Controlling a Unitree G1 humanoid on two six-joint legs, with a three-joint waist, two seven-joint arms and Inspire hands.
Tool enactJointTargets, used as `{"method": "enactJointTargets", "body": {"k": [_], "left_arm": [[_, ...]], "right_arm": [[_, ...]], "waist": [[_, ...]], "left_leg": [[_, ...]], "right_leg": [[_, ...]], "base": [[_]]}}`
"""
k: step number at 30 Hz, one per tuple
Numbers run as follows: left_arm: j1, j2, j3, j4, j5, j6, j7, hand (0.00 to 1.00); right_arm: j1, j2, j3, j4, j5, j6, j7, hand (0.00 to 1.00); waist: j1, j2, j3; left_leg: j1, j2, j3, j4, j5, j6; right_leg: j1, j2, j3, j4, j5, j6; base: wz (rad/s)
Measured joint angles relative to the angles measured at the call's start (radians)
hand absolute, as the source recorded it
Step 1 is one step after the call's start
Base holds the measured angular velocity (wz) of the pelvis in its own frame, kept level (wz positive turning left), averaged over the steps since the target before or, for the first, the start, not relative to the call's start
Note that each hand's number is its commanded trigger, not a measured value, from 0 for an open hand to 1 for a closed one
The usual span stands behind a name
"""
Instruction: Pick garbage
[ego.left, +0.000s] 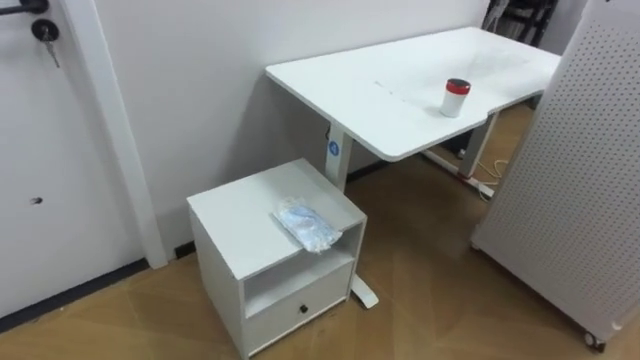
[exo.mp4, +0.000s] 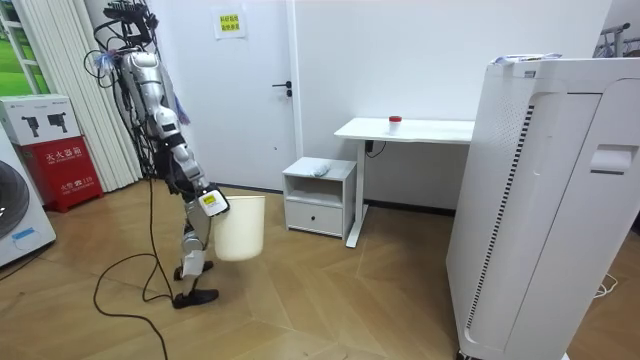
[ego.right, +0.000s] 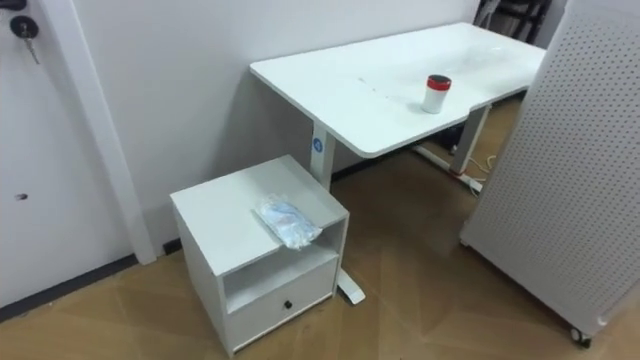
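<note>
A crumpled blue-and-white plastic wrapper (ego.left: 306, 226) (ego.right: 286, 222) lies on top of a small white cabinet (ego.left: 240, 215) (ego.right: 215, 212), near its right front edge. A small white can with a red lid (ego.left: 455, 97) (ego.right: 436, 93) stands on the white desk (ego.left: 400, 80) behind it. In the room view I stand on the wooden floor a couple of steps to the left of the cabinet (exo.mp4: 320, 180). My right hand (exo.mp4: 211, 203) is shut on the rim of a cream waste bin (exo.mp4: 242, 228), which hangs at my side.
A tall white perforated panel on wheels (ego.left: 585, 170) stands right of the desk, seen as a big white unit (exo.mp4: 545, 200). A white door (exo.mp4: 250, 90) and wall lie behind the cabinet. A red box (exo.mp4: 58, 150) stands behind me.
</note>
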Motion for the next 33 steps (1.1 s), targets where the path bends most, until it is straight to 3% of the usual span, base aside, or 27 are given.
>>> {"method": "enactJointTargets", "body": {"k": [2,4,6,7,8,9,10,11,12,13,14,15,16,17,18,19,20,21,22,23,24,26,27,29,31,32,33], "left_arm": [[0.004,-0.006,-0.007,-0.001,0.000,0.004,0.000,0.00],[0.025,-0.006,-0.003,-0.003,0.000,0.004,0.002,0.00],[0.053,-0.005,0.006,-0.003,0.000,0.005,0.009,0.00],[0.053,-0.005,0.004,-0.003,0.000,0.005,0.009,0.00],[0.049,-0.005,0.001,-0.004,-0.001,-0.004,0.009,0.00],[0.045,-0.005,-0.002,-0.004,-0.002,-0.019,0.009,0.00],[0.042,-0.005,-0.001,-0.006,-0.002,-0.024,0.009,0.00],[0.025,-0.003,0.000,-0.008,-0.006,-0.036,0.009,0.00],[0.009,-0.001,0.003,-0.007,-0.012,-0.048,0.010,0.00],[0.010,-0.003,0.002,-0.007,-0.012,-0.053,0.010,0.00],[-0.005,-0.012,0.002,-0.007,-0.009,-0.055,0.007,0.00],[-0.011,-0.005,0.003,-0.008,-0.007,-0.061,0.007,0.00],[-0.011,0.006,0.003,-0.007,-0.008,-0.061,0.008,0.00],[-0.010,0.012,0.003,-0.007,-0.010,-0.063,0.011,0.00],[-0.031,0.012,0.001,-0.008,-0.015,-0.069,0.013,0.00],[-0.048,0.012,-0.002,-0.008,-0.019,-0.074,0.019,0.00],[-0.070,0.015,-0.005,-0.007,-0.019,-0.083,0.038,0.00],[-0.101,0.016,-0.011,-0.008,-0.018,-0.094,0.066,0.00],[-0.113,0.018,-0.020,-0.009,-0.018,-0.099,0.082,0.00],[-0.129,0.026,-0.050,-0.031,-0.018,-0.107,0.113,0.00],[-0.147,0.027,-0.057,-0.069,-0.019,-0.120,0.137,0.00],[-0.182,0.024,-0.075,-0.109,-0.018,-0.152,0.174,0.00],[-0.210,0.024,-0.095,-0.131,-0.018,-0.169,0.186,0.00],[-0.256,0.016,-0.120,-0.154,-0.018,-0.185,0.203,0.00],[-0.290,0.013,-0.170,-0.179,-0.019,-0.192,0.225,0.00],[-0.309,0.008,-0.196,-0.196,-0.019,-0.198,0.244,0.00],[-0.329,-0.003,-0.207,-0.197,-0.018,-0.209,0.257,0.00]], "right_arm": [[0.020,-0.008,-0.020,-0.001,0.006,-0.001,-0.008,1.00],[0.026,-0.013,-0.030,-0.001,0.005,0.001,-0.018,1.00],[0.038,-0.014,-0.028,-0.009,-0.010,0.001,-0.020,1.00],[0.040,-0.014,-0.028,-0.010,-0.012,0.001,-0.020,1.00],[0.043,-0.014,-0.028,-0.013,-0.011,0.001,-0.022,1.00],[0.040,-0.014,-0.029,-0.009,-0.009,0.001,-0.029,1.00],[0.040,-0.014,-0.029,-0.009,-0.010,0.001,-0.031,1.00],[0.033,-0.015,-0.027,-0.019,-0.010,-0.004,-0.032,1.00],[0.021,-0.016,-0.021,-0.033,-0.016,-0.003,-0.036,1.00],[0.024,-0.021,-0.017,-0.035,-0.023,-0.002,-0.041,1.00],[0.039,-0.036,-0.009,-0.034,-0.034,0.003,-0.049,1.00],[0.041,-0.041,-0.009,-0.034,-0.046,0.015,-0.061,1.00],[0.038,-0.037,-0.008,-0.036,-0.054,0.022,-0.065,1.00],[0.042,-0.034,-0.008,-0.046,-0.068,0.027,-0.067,1.00],[0.042,-0.036,-0.012,-0.062,-0.089,0.028,-0.079,1.00],[0.040,-0.037,-0.017,-0.074,-0.089,0.028,-0.083,1.00],[0.035,-0.035,-0.031,-0.089,-0.086,0.018,-0.089,1.00],[0.029,-0.037,-0.032,-0.089,-0.084,0.001,-0.090,1.00],[0.020,-0.036,-0.031,-0.087,-0.083,-0.003,-0.089,1.00],[-0.002,-0.032,-0.023,-0.091,-0.084,-0.007,-0.089,1.00],[-0.019,-0.028,-0.006,-0.118,-0.083,-0.014,-0.089,1.00],[-0.034,-0.027,0.016,-0.137,-0.076,-0.044,-0.086,1.00],[-0.049,-0.022,0.021,-0.141,-0.076,-0.053,-0.086,1.00],[-0.061,-0.015,0.033,-0.135,-0.076,-0.059,-0.086,1.00],[-0.063,-0.009,0.052,-0.134,-0.073,-0.077,-0.090,1.00],[-0.074,-0.005,0.061,-0.129,-0.064,-0.089,-0.091,1.00],[-0.094,-0.005,0.080,-0.110,-0.051,-0.093,-0.091,1.00]], "waist": [[-0.001,-0.008,0.0030],[0.019,-0.006,0.0030],[0.041,-0.006,0.0013],[0.037,-0.007,0.0010],[0.028,-0.013,-0.0050],[0.029,-0.025,-0.0118],[0.030,-0.029,-0.0132],[0.028,-0.037,-0.0008],[0.043,-0.035,0.0246],[0.044,-0.031,0.0152],[0.038,-0.024,-0.0045],[0.060,-0.025,-0.0053],[0.070,-0.042,-0.0053],[0.072,-0.057,-0.0098],[0.069,-0.055,-0.0118],[0.068,-0.056,-0.0107],[0.064,-0.064,-0.0077],[0.065,-0.058,-0.0014],[0.065,-0.055,0.0002],[0.065,-0.051,0.0002],[0.063,-0.042,0.0051],[0.061,-0.025,0.0060],[0.053,-0.015,0.0093],[0.038,-0.011,0.0107],[0.028,-0.014,0.0038],[0.027,-0.014,0.0053],[0.029,-0.005,0.0072]], "left_leg": [[-0.059,-0.033,0.023,-0.088,0.001,0.009],[-0.118,-0.049,0.060,-0.242,0.082,0.007],[-0.133,-0.052,0.072,-0.387,0.256,0.018],[-0.131,-0.054,0.078,-0.390,0.286,0.025],[-0.126,-0.066,0.091,-0.384,0.312,0.049],[-0.128,-0.072,0.111,-0.351,0.314,0.069],[-0.132,-0.072,0.118,-0.330,0.300,0.068],[-0.159,-0.067,0.120,-0.248,0.273,0.071],[-0.240,-0.058,0.131,-0.096,0.244,0.076],[-0.261,-0.058,0.131,-0.096,0.236,0.071],[-0.265,-0.060,0.128,-0.168,0.235,0.073],[-0.272,-0.066,0.134,-0.180,0.239,0.085],[-0.280,-0.077,0.139,-0.135,0.210,0.088],[-0.287,-0.101,0.138,-0.083,0.157,0.099],[-0.284,-0.106,0.141,-0.055,0.119,0.114],[-0.281,-0.109,0.143,-0.045,0.103,0.120],[-0.261,-0.124,0.144,-0.044,0.086,0.137],[-0.232,-0.128,0.138,-0.047,0.064,0.150],[-0.215,-0.128,0.131,-0.053,0.056,0.153],[-0.190,-0.123,0.118,-0.071,0.041,0.156],[-0.170,-0.113,0.108,-0.090,0.038,0.154],[-0.151,-0.099,0.097,-0.110,0.035,0.157],[-0.143,-0.098,0.082,-0.121,0.035,0.158],[-0.129,-0.098,0.090,-0.153,0.037,0.162],[-0.127,-0.094,0.118,-0.171,0.038,0.162],[-0.128,-0.093,0.120,-0.178,0.037,0.160],[-0.129,-0.085,0.118,-0.194,0.038,0.152]], "right_leg": [[0.016,-0.015,0.013,0.002,-0.020,-0.002],[0.024,-0.028,0.019,0.006,-0.039,0.007],[0.052,-0.044,0.029,0.003,-0.059,0.028],[0.058,-0.047,0.030,0.002,-0.068,0.035],[0.064,-0.056,0.035,-0.002,-0.085,0.051],[0.075,-0.070,0.045,-0.012,-0.089,0.055],[0.082,-0.074,0.051,-0.023,-0.085,0.060],[0.100,-0.081,0.064,-0.038,-0.080,0.065],[0.130,-0.079,0.124,-0.043,-0.080,0.063],[0.136,-0.078,0.146,-0.046,-0.081,0.062],[0.143,-0.076,0.141,-0.045,-0.089,0.059],[0.152,-0.090,0.130,-0.027,-0.136,0.070],[0.157,-0.110,0.124,-0.011,-0.166,0.086],[0.150,-0.131,0.095,0.047,-0.182,0.106],[0.101,-0.157,0.066,0.185,-0.172,0.121],[0.063,-0.174,0.059,0.274,-0.153,0.128],[-0.008,-0.209,0.051,0.451,-0.079,0.133],[-0.069,-0.229,0.053,0.593,0.051,0.119],[-0.094,-0.231,0.054,0.641,0.109,0.112],[-0.169,-0.225,0.054,0.725,0.131,0.107],[-0.254,-0.215,0.043,0.772,0.096,0.102],[-0.353,-0.185,0.021,0.725,0.041,0.105],[-0.399,-0.168,0.015,0.631,0.015,0.107],[-0.425,-0.165,-0.004,0.430,0.011,0.110],[-0.431,-0.161,-0.001,0.240,0.053,0.107],[-0.434,-0.153,-0.001,0.183,0.143,0.100],[-0.431,-0.143,-0.002,0.155,0.173,0.092]], "base": [[0.43],[-0.08],[-0.35],[-0.05],[0.05],[0.00],[-0.23],[-0.34],[-0.34],[-0.23],[-0.35],[-0.45],[-0.51],[-0.18],[0.00],[0.14],[0.20],[0.20],[0.07],[-0.04],[0.00],[0.16],[0.32],[0.52],[0.50],[0.24],[0.06]]}}
